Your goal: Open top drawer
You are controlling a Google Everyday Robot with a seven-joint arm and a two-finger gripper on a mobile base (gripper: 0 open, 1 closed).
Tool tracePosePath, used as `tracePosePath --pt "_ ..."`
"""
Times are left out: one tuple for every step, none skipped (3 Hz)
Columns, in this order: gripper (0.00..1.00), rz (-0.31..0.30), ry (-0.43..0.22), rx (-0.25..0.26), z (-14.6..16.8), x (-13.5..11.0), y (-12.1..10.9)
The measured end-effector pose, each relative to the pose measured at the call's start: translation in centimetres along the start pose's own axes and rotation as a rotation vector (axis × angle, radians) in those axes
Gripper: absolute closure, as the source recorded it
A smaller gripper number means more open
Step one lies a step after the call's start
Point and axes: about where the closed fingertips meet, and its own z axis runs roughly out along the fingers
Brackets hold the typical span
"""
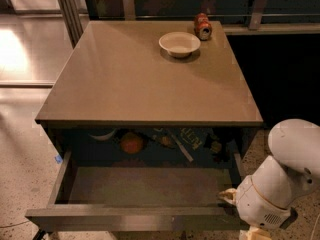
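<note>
The top drawer (135,216) stands pulled far out from under the brown cabinet top (145,79). Its wide shallow tray is bare at the front. Several items lie at its back, among them an orange fruit (132,143) and a white bowl-like thing (103,134). My white arm (280,184) is at the lower right, beside the drawer's right front corner. The gripper (227,196) shows as two pale fingers, one at the bottom edge of the picture and one at that corner, touching or almost touching the drawer's right side.
A white bowl (179,43) and a red can (202,26) lying on its side sit at the back of the cabinet top. A metal post (67,9) stands at the back left. Shiny floor lies to the left, speckled floor below.
</note>
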Motion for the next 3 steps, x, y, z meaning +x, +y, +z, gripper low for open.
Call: tracePosePath --pt "0.0 -0.011 -0.004 -0.021 0.1 2.2 3.6" --pt "0.0 -0.004 -0.007 -0.031 0.3 3.2 4.9" --pt "0.0 -0.004 -0.007 -0.031 0.3 3.2 4.9"
